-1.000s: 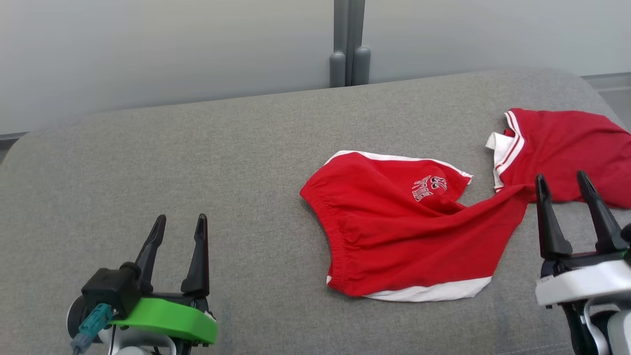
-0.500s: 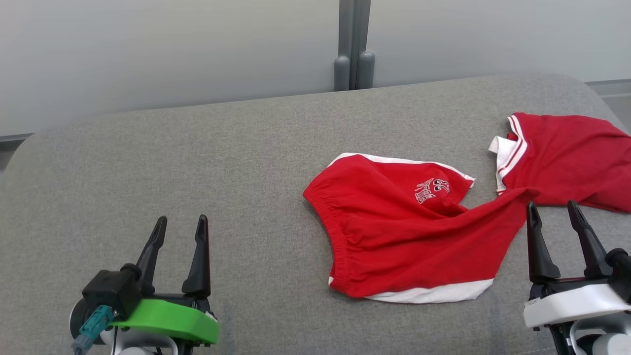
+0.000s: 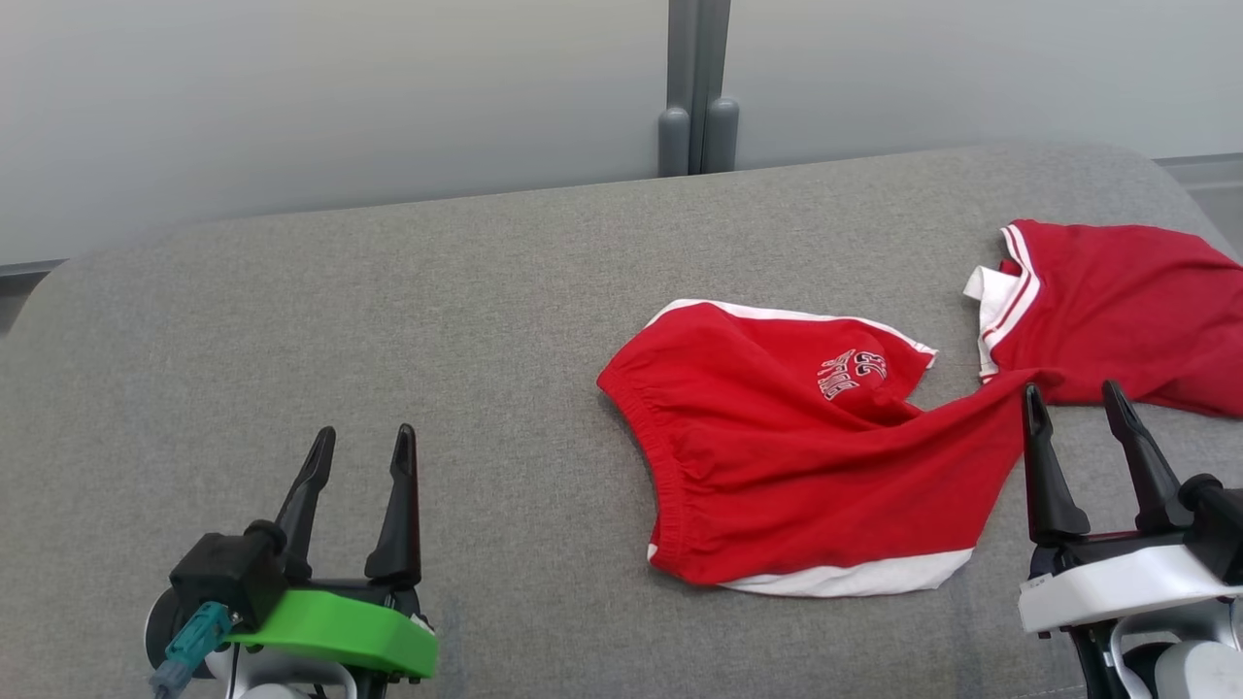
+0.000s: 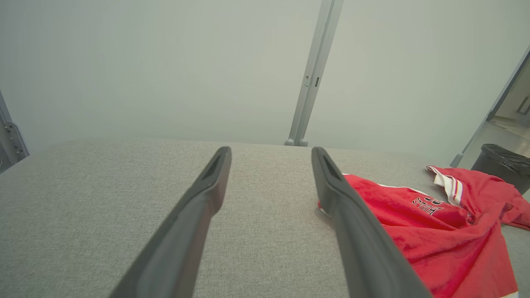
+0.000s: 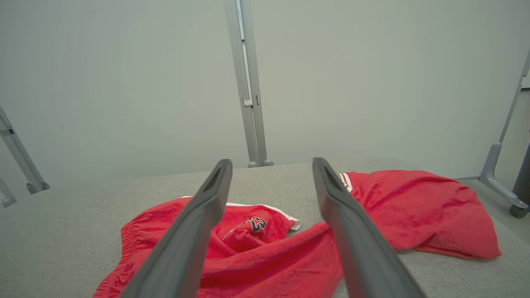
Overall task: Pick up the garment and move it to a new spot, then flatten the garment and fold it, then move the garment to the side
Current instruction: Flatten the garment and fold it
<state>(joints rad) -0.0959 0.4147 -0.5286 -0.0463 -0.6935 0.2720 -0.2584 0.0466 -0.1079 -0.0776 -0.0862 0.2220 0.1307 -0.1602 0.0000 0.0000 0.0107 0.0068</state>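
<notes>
The garment (image 3: 806,466) is a pair of red shorts with white trim and a printed logo, lying crumpled right of centre on the grey padded surface (image 3: 388,320); one leg stretches right toward a second red piece (image 3: 1126,311) with striped white trim. Whether the two are joined I cannot tell. My right gripper (image 3: 1071,388) is open at the lower right, its tips just off the stretched leg's end, holding nothing. Far to the garment's left, my left gripper (image 3: 366,432) is open and empty. The left wrist view has the left gripper (image 4: 271,151) with the garment (image 4: 434,231) to its right. The right gripper (image 5: 272,161) frames the garment (image 5: 256,252).
A frosted wall with a grey post (image 3: 697,87) backs the surface. A black bin (image 4: 503,163) stands beyond the surface's right end, and a frame leg with a caster (image 5: 503,182) is near there. Bare grey fabric spreads across the left half.
My right gripper has drawn back toward me and a little left, its tips now short of the second red piece. The head view shifted slightly. The garment and left gripper stay put.
</notes>
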